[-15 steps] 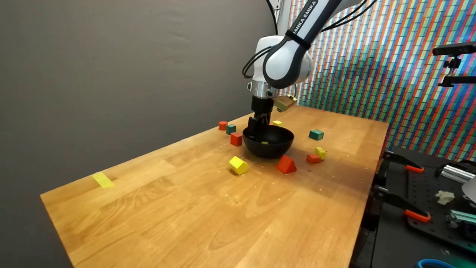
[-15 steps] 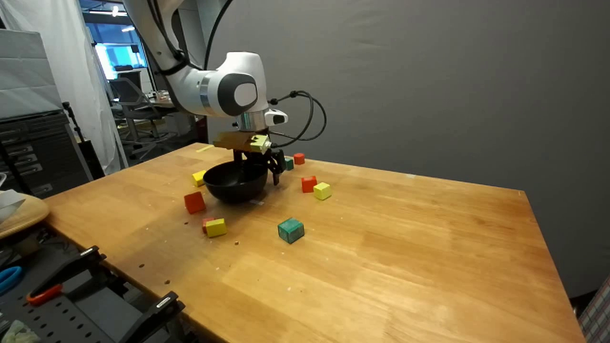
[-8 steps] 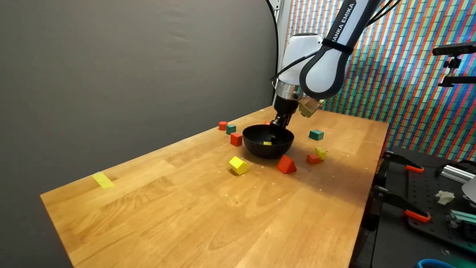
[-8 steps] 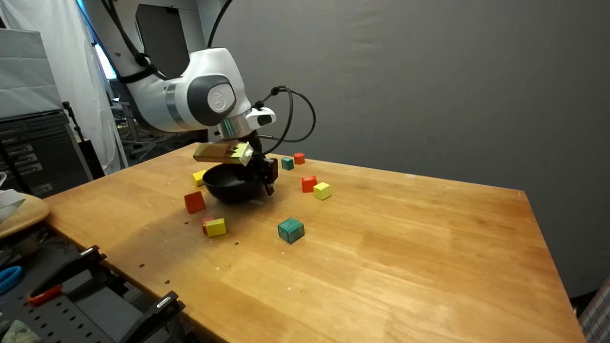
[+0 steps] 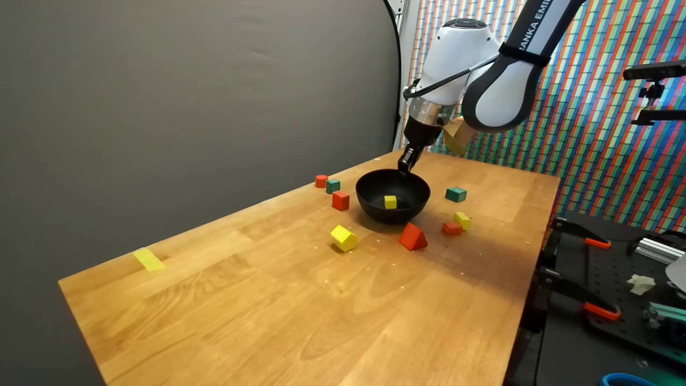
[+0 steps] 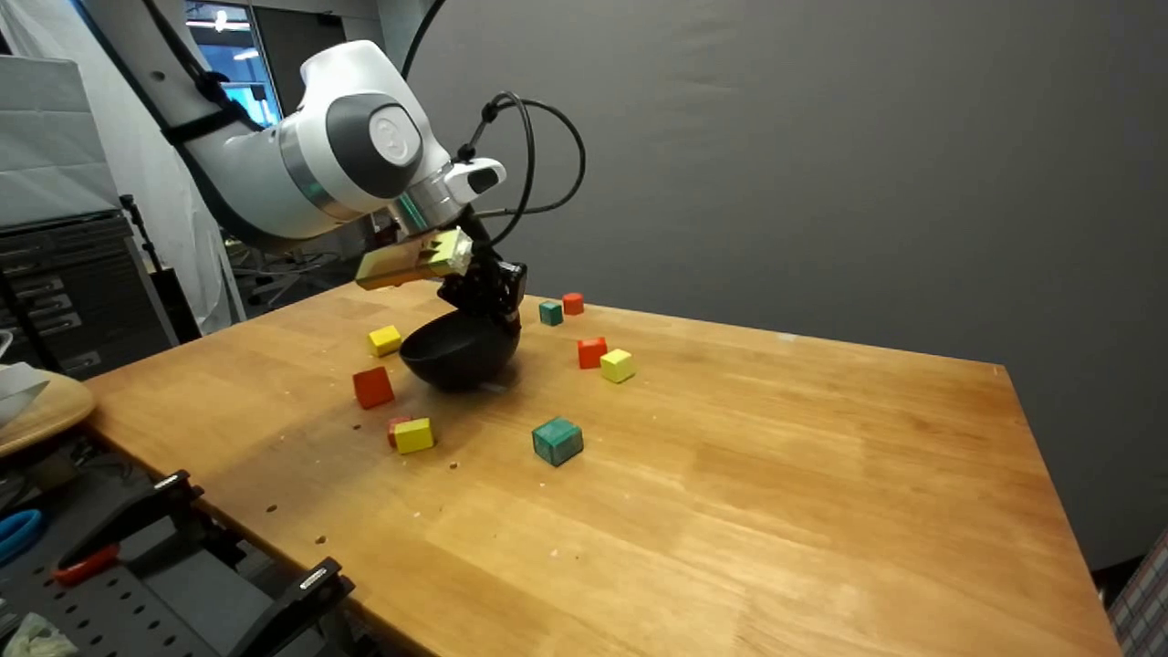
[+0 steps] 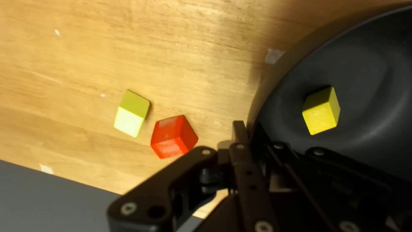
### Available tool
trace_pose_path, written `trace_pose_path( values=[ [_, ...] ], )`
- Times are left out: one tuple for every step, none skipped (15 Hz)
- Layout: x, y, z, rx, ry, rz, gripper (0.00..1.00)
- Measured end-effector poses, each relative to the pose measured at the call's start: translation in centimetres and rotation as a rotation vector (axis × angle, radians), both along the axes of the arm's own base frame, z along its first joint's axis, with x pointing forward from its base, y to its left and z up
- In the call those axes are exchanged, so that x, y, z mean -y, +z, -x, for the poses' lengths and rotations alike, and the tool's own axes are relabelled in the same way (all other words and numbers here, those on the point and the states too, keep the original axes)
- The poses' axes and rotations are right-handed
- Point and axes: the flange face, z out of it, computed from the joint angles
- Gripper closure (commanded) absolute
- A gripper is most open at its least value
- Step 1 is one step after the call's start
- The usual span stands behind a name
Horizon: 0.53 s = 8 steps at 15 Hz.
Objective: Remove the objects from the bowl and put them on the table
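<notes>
The black bowl (image 5: 388, 217) stands on the wooden table (image 5: 278, 279), tipped so that its inside faces an exterior view. Whether its base is off the table I cannot tell. One yellow block (image 5: 390, 202) lies inside, also seen as a yellow block (image 7: 322, 112) in the wrist view. My gripper (image 5: 405, 168) is shut on the bowl's rim, one finger outside and the other inside. Around the bowl on the table lie a red block (image 5: 340, 200), a green block (image 5: 333, 186), a yellow block (image 5: 343, 238), a red wedge (image 5: 413, 237) and several others.
Near the wrist, a red block (image 7: 173, 137) and a yellow block (image 7: 132, 113) sit beside the bowl. A larger green block (image 6: 557, 441) lies farther out. Flat yellow tape (image 5: 149, 259) marks one table edge; black clamps (image 6: 292, 607) grip another. A grey wall backs the table.
My gripper has swung from inside the bowl to its rim, tilted, and closed there. The arm has risen, and the bowl has shifted slightly and tipped. The yellow block inside shows more.
</notes>
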Motion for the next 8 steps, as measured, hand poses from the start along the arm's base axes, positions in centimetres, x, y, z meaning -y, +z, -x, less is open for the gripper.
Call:
trace_pose_path(
  values=[
    [-0.1,0.4,0.2,0.007,0.010,-0.001,0.60],
    [-0.3,0.5,0.5,0.008,0.019,-0.004,0.53],
    [-0.3,0.6,0.7,0.005,0.024,-0.007,0.44],
    [-0.5,0.6,1.1,0.000,0.031,-0.010,0.37],
    [-0.6,0.5,1.4,-0.008,0.039,-0.014,0.29],
    [-0.8,0.4,1.7,-0.017,0.047,-0.018,0.22],
    [-1.0,0.3,1.9,-0.026,0.056,-0.022,0.15],
    [-1.3,0.2,2.1,-0.032,0.071,-0.027,0.07]
  ],
)
